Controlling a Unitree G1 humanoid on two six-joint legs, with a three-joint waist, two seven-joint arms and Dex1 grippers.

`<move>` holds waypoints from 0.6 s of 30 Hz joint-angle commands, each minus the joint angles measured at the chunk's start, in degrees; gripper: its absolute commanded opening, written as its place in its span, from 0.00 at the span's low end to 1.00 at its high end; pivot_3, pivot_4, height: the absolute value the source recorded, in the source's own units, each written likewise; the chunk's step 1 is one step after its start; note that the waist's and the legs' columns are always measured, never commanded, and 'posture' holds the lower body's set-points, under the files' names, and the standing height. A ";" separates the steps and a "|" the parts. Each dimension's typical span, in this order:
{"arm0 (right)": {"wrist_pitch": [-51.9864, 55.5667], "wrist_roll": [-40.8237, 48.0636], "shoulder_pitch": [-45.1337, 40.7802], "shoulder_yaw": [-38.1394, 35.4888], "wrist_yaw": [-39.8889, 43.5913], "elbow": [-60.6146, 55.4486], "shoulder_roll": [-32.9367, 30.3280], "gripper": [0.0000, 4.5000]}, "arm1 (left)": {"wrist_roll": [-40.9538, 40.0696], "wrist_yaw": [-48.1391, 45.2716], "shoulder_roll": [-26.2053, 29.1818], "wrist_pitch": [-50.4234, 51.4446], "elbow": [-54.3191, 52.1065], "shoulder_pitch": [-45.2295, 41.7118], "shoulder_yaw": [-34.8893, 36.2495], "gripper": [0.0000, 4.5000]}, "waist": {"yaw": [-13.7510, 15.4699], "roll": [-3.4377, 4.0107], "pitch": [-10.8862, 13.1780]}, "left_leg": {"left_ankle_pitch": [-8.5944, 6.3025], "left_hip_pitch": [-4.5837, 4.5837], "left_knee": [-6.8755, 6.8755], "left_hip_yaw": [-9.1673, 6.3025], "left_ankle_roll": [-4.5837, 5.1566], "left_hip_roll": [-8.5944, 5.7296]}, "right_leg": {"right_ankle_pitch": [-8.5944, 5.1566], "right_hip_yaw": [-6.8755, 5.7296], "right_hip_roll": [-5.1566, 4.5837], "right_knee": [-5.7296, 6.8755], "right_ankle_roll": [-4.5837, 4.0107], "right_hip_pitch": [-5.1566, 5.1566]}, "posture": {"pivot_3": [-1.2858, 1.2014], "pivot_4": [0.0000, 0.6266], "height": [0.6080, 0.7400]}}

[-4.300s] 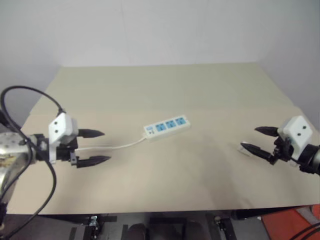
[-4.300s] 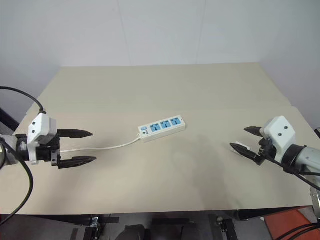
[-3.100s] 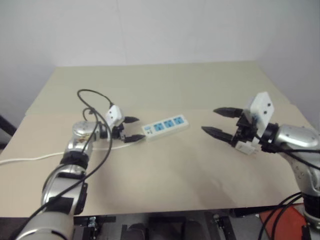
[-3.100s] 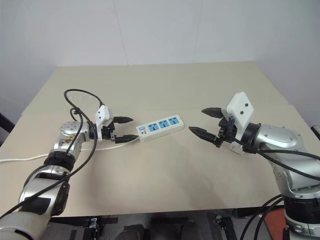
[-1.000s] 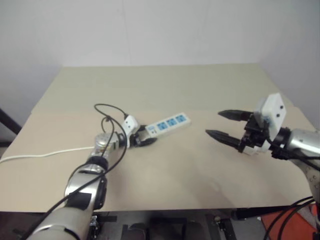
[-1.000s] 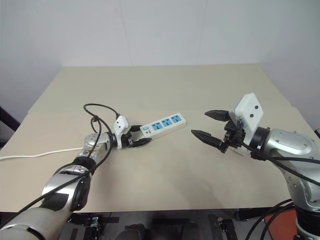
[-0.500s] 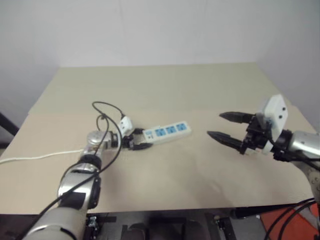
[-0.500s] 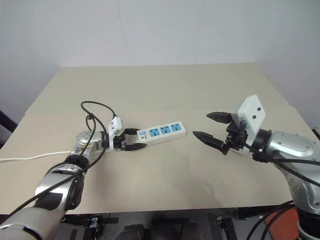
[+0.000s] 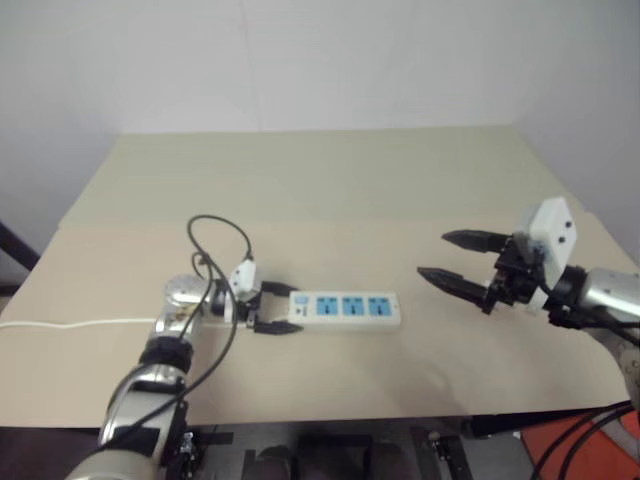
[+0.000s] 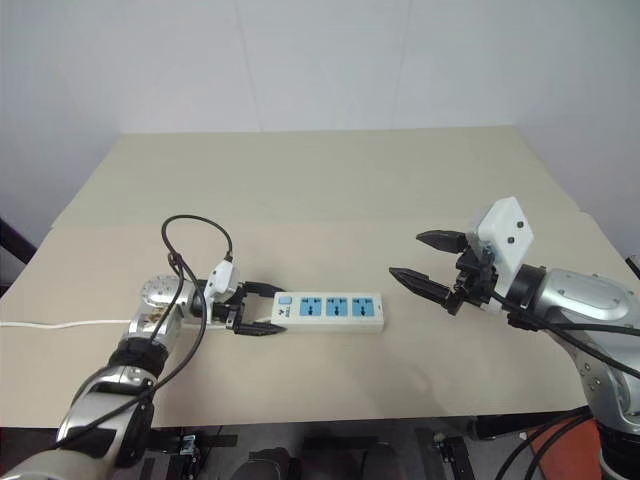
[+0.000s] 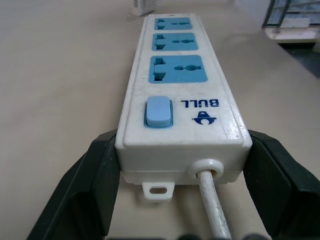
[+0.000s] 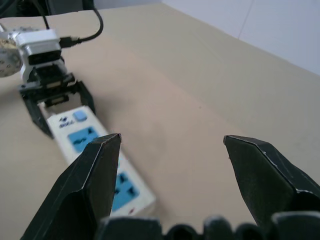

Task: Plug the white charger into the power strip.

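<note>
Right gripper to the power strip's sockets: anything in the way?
Nothing visible. Bare table lies between the open right gripper and the power strip, and all three sockets are uncovered. The left gripper clamps the strip's switch end, the end away from the right gripper.

Beige counter [image 9: 330, 180], a seam running across it. The power strip [image 9: 345, 309] lies flat near the front, blue sockets up; its thin cord [image 9: 70, 324] trails off the left edge.

soft, even overhead light, faint shadows; left eye view hazier; wrist views blur nearby.
</note>
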 commanded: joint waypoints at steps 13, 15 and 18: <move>8.64 -1.28 -0.51 -4.97 0.46 4.77 -11.58 0.87 | 1.50 8.33 -1.51 -6.85 -1.20 1.34 -3.74 0.73 | 0.02 0.01 -0.01 | -0.02 0.02 -0.02 0.00 0.03 0.00 | 0.00 0.04 -0.01 -0.15 0.00 0.01 | 0.52 0.24 1.00; 11.24 -2.10 -2.73 -2.72 2.35 7.50 -16.33 0.87 | 1.52 8.76 -1.56 -7.00 -0.89 1.45 -4.09 0.73 | 0.10 0.05 -0.03 | -0.03 0.03 -0.01 0.00 0.05 0.01 | 0.00 0.04 -0.02 -0.18 0.00 0.01 | 0.52 0.24 1.00; 13.84 -3.51 -8.05 2.93 5.52 12.97 -22.46 0.87 | 1.58 9.33 -1.67 -7.12 -0.41 1.48 -4.54 0.73 | 0.09 0.07 -0.04 | -0.07 0.04 -0.02 0.00 0.13 0.03 | 0.00 0.03 -0.04 -0.26 0.00 0.02 | 0.52 0.24 1.00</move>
